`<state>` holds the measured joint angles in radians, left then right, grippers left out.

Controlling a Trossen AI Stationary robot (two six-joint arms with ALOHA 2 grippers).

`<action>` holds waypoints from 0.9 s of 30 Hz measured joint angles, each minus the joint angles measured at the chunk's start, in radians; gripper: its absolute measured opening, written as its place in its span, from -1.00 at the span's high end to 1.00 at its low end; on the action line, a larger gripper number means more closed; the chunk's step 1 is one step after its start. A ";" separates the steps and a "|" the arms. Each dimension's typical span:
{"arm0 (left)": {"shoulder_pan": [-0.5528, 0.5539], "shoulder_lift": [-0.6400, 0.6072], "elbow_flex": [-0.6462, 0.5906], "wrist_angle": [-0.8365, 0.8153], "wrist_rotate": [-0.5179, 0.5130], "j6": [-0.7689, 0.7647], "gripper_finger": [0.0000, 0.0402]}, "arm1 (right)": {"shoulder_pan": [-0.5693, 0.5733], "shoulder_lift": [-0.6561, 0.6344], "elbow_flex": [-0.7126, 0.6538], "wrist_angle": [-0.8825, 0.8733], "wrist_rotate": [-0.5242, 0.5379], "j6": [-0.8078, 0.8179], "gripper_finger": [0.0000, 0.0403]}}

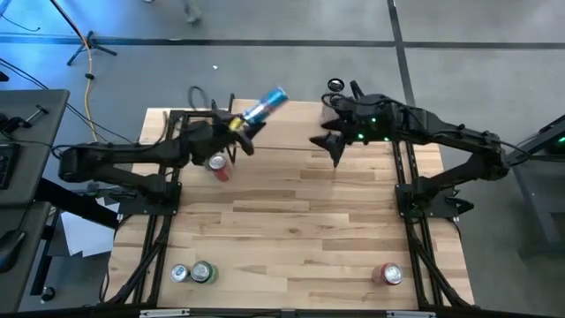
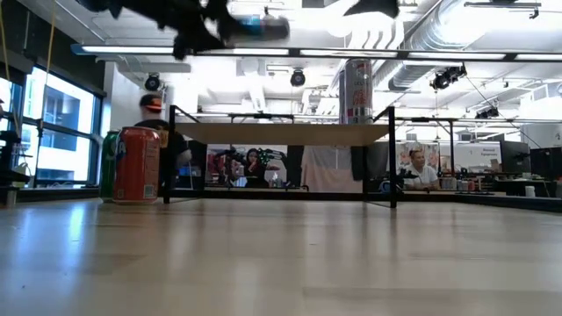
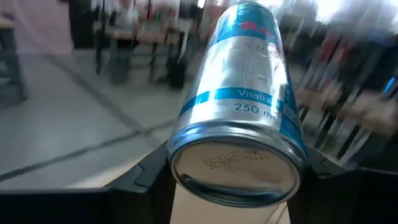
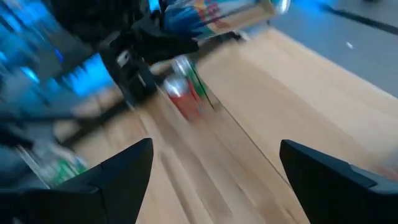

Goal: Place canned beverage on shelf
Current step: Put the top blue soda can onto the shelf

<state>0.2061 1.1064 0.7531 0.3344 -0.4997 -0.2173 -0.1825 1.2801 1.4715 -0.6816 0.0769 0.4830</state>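
Observation:
My left gripper (image 1: 240, 131) is shut on a blue and silver can (image 1: 265, 106), high over the table's far left part. In the low view the can (image 2: 262, 26) lies about level, well above the shelf (image 2: 281, 133), a light-wood board on thin black legs. A red and silver can (image 2: 356, 92) stands upright on the shelf; it also shows by my right gripper in the high view (image 1: 218, 166). My right gripper (image 1: 331, 146) is open and empty over the table's far middle, and its wrist view (image 4: 214, 162) looks toward the left arm. My left gripper pinches the blue and silver can between its two fingers (image 3: 146, 171), one on each side of its round wall near the bottom end (image 3: 233, 165). The can sticks out ahead along the fingers toward the table's far right. It is lifted clear, lying about level.
A silver-topped can (image 1: 180, 274) and a green can (image 1: 204, 272) stand near the table's near left edge, and a red can (image 1: 389, 275) near the near right edge. In the low view an orange can (image 2: 139, 165) stands at the left. People show beyond the table.

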 joint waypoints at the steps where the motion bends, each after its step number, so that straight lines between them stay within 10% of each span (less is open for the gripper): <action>1: -0.007 -0.021 0.001 0.032 0.010 -0.007 0.14 | 0.000 0.009 0.000 0.051 0.000 0.023 -0.66; 12: -0.101 -0.058 0.002 0.301 0.043 -0.047 0.14 | 0.008 0.215 0.000 0.845 -0.117 0.030 -0.66; 27: -0.133 0.012 0.003 0.339 0.046 -0.135 0.14 | -0.017 0.308 -0.001 1.038 -0.059 0.015 -0.66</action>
<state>0.0727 1.1184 0.7559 0.6735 -0.4534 -0.3524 -0.1993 1.5879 1.4708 0.3569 0.0177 0.4976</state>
